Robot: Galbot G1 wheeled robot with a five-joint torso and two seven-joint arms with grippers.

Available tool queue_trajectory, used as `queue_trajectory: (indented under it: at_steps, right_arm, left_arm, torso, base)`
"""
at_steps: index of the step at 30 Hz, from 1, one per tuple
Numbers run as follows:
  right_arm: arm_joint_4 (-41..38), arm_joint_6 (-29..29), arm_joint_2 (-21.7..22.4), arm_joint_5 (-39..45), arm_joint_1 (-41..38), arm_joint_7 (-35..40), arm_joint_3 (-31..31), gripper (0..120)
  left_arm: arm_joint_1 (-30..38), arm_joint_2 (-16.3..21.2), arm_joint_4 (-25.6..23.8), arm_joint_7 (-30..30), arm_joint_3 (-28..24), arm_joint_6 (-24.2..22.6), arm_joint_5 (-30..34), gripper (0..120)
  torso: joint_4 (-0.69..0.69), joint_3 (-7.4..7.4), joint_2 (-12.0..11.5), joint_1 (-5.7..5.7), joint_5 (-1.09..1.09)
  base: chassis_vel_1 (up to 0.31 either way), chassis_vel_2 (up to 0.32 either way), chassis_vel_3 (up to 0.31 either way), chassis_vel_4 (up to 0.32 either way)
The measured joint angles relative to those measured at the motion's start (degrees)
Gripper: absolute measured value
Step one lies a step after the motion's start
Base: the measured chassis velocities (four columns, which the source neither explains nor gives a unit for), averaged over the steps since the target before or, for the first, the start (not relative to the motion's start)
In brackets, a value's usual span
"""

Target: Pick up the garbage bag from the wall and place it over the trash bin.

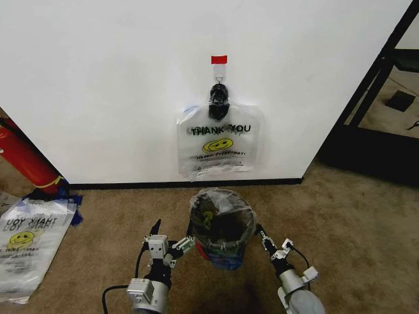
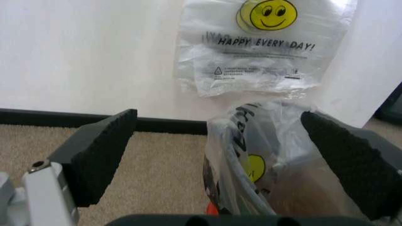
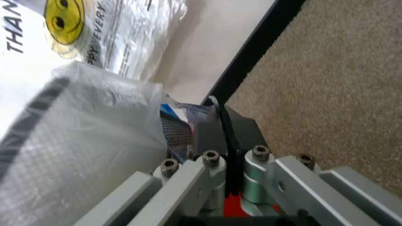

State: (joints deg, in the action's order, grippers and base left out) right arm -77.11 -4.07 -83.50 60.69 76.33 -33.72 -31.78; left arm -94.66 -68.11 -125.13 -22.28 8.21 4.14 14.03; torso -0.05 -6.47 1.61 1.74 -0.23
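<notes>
While crinkly garbage bag (image 1: 221, 216) lines the round trash bin (image 1: 222, 252), the right gripper (image 1: 260, 233) seemingly pinches it.

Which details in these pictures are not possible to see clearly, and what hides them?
- Trash bin: in the head view its black wall is mostly covered by the garbage bag over its rim.
- Right end effector: in the right wrist view, its closed fingers hide what lies between them.
- Clip on the wall: too small to tell how many bags hang there.
- Bag on the floor: cut off by the left edge.
</notes>
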Motion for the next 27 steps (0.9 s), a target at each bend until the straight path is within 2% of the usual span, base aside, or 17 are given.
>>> queue_trajectory:
  at_steps: [5,10,11,15,16,19,22,23,25,26,27]
  right_arm:
    - [0.8,0.8,-0.5,-1.8,-0.6,0.7,0.4,0]
    - [-1.3,3.1,0.1,-4.4,0.5,0.3,0.4,20]
    - [-1.3,3.1,0.1,-4.4,0.5,0.3,0.4,20]
    - [-5.1,4.9,2.2,-6.2,3.0,-2.4,-0.6,39]
    - [-5.1,4.9,2.2,-6.2,3.0,-2.4,-0.6,39]
    - [-5.0,6.4,2.8,-6.2,3.7,-3.9,-1.9,51]
    - [-4.1,8.4,3.2,-5.0,4.6,-8.4,-3.1,65]
    - [-4.1,8.4,3.2,-5.0,4.6,-8.4,-3.1,65]
    - [-4.0,9.1,3.3,-5.6,5.3,-12.2,-3.8,72]
    - [-4.8,10.3,3.1,-6.7,6.0,-12.8,-4.1,78]
    - [-5.2,10.8,3.0,-7.1,6.2,-12.7,-4.2,79]
  left_arm:
    - [0.0,0.0,-0.1,0.0,0.0,0.0,-0.1,100]
    - [-0.3,0.1,-0.4,0.0,0.4,0.0,-0.1,100]
    - [-0.3,0.1,-0.4,0.0,0.4,0.0,-0.1,100]
    - [0.3,0.1,-0.5,0.0,0.5,0.0,0.0,100]
    - [0.3,0.1,-0.5,0.0,0.5,0.0,0.0,100]
    - [0.9,0.1,-0.6,0.0,0.5,-0.1,0.2,100]
    - [0.6,0.2,-1.2,0.0,0.6,-0.1,0.2,100]
    - [0.6,0.2,-1.2,0.0,0.6,-0.1,0.2,100]
    - [0.0,0.2,-1.5,0.0,0.6,0.0,-0.1,100]
    - [-0.4,0.1,-1.8,0.0,0.6,0.2,-0.4,100]
    - [-0.6,0.1,-1.9,0.0,0.6,0.2,-0.5,100]
  torso:
    - [0.00,0.00,0.0,0.00,0.00]
    - [0.01,0.00,0.0,0.00,0.01]
    - [0.01,0.00,0.0,0.00,0.01]
    - [0.00,0.00,0.0,0.00,0.00]
    - [0.00,0.00,0.0,0.00,0.00]
    - [0.00,0.00,0.0,0.00,0.00]
    - [-0.01,0.00,0.0,0.01,0.01]
    - [-0.01,0.00,0.0,0.01,0.01]
    - [0.00,0.00,0.0,0.01,0.01]
    - [0.00,0.00,0.0,0.01,0.01]
    - [-0.01,0.00,0.0,0.01,0.01]
  base:
    - [0.000,0.000,0.000,0.000]
    - [0.000,0.000,0.000,0.000]
    - [0.000,0.000,0.000,0.000]
    - [0.000,0.000,0.000,0.000]
    - [0.000,0.000,0.000,0.000]
    - [0.000,0.000,0.000,0.000]
    - [0.000,0.000,0.000,0.000]
    - [0.000,0.000,0.000,0.000]
    - [0.000,0.000,0.000,0.000]
    - [0.000,0.000,0.000,0.000]
    - [0.000,0.000,0.000,0.000]
